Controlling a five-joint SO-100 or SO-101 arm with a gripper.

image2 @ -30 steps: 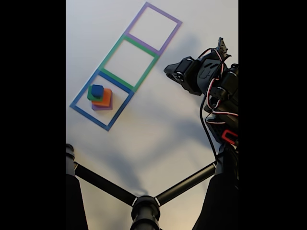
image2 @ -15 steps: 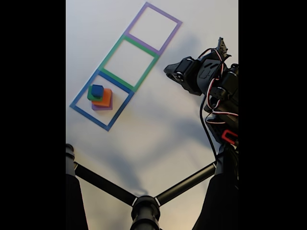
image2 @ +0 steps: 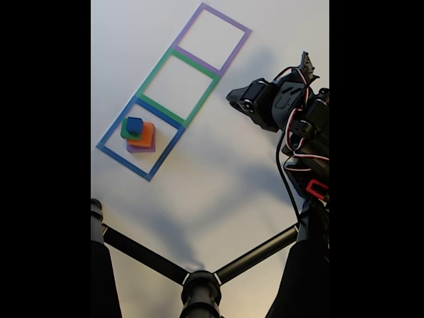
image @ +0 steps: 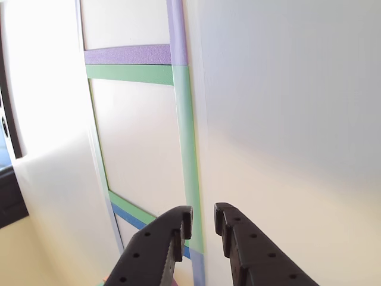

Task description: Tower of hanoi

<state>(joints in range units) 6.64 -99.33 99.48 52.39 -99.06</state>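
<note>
Blocks stacked in the blue square, arm off to the side

In the other view, the gripper [image: 203, 221] pokes up from the bottom of the frame. Its two black fingers [image: 161, 250] sit a little apart and hold nothing. They hang over the white table [image: 286, 119], by the green tape square [image: 184, 137]. The purple tape square [image: 128, 55] is at the top. A bit of the blue tape square [image: 136, 219] shows at the lower left. In the fixed view, the tower of hanoi [image2: 138, 135] sits at the left, inside the blue tape square. The blue block [image2: 134, 124] is on top, then the green block [image2: 125, 132], the orange block [image2: 144, 136] and the purple block [image2: 140, 150]. The black arm [image2: 291, 112] is at the right, well apart from the tower.
</note>
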